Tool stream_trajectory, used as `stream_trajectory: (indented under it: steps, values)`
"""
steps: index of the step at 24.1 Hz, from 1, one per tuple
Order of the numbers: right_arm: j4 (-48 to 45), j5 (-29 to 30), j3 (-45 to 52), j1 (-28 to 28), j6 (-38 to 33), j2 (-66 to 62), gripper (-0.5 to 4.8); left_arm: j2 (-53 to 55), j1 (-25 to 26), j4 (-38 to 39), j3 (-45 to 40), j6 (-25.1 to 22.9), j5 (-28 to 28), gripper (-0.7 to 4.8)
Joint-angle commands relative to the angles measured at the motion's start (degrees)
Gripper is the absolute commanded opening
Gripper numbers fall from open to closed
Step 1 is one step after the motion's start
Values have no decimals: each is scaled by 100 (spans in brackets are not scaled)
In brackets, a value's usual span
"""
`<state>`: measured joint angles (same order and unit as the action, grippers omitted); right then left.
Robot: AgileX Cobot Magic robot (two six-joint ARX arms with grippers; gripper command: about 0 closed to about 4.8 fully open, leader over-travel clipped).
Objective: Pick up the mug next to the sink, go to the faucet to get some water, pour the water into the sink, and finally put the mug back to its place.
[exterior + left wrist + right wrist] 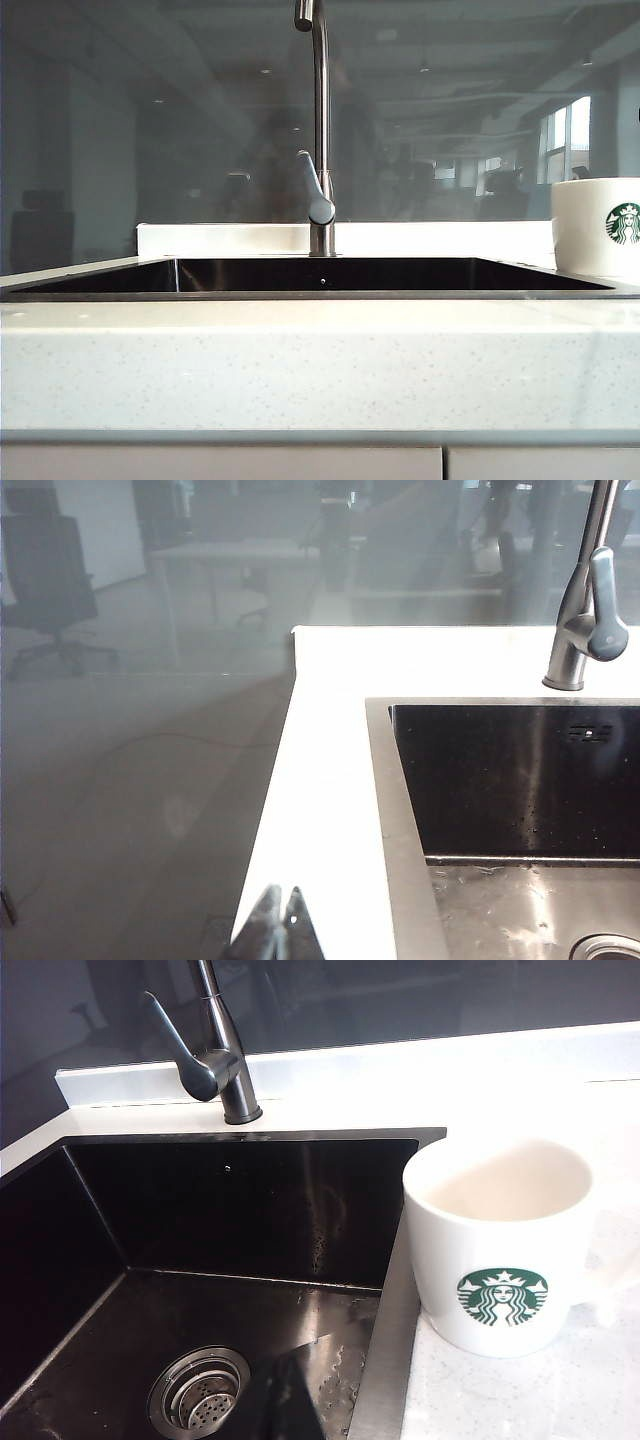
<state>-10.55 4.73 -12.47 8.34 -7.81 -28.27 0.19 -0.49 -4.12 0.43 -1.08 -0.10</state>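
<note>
The mug (505, 1250) stood upright on the countertop (300, 360) just beside the sink (240, 1220), on the side away from the faucet's lever, its logo facing the right wrist camera and its handle turned away from the basin; it looked empty. The faucet (320, 130) rose behind the sink's back rim, its grey lever (316, 190) sticking up from near the base. The chief risk from here was a poor first grasp: the mug's wall is smooth and wide, so fingers closing off-centre could nudge it along the stone or tip it over the metal rim into the basin, and a grip on the rim alone might slip once water adds weight. The tall faucet tube also stood where a lifted mug could strike it. The left gripper (280, 920) showed only as dark fingertips pressed together, held off the sink's far corner, over the counter edge. The right gripper showed as dark fingertips over the sink; its jaws were closed on nothing, the wrist looking down on the mug from near the sink's front.
</note>
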Motion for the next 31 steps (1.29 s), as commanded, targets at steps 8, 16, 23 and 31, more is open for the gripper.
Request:
stream_trajectory:
  steps: [8, 16, 23, 31]
  values:
    - [-96, 7, -31, 9, 24, -2, -1, 2, -2, -107, 15, 66, 33, -4]
    - [-96, 7, -31, 9, 22, -2, -1, 2, -2, -107, 15, 66, 33, -4]
    - [-101, -59, -31, 7, 24, -2, -1, 2, -2, -109, 15, 66, 33, -4]
    - [511, -1561, 31, -468, 103, 1320, -1, 2, -2, -105, 15, 66, 33, -4]
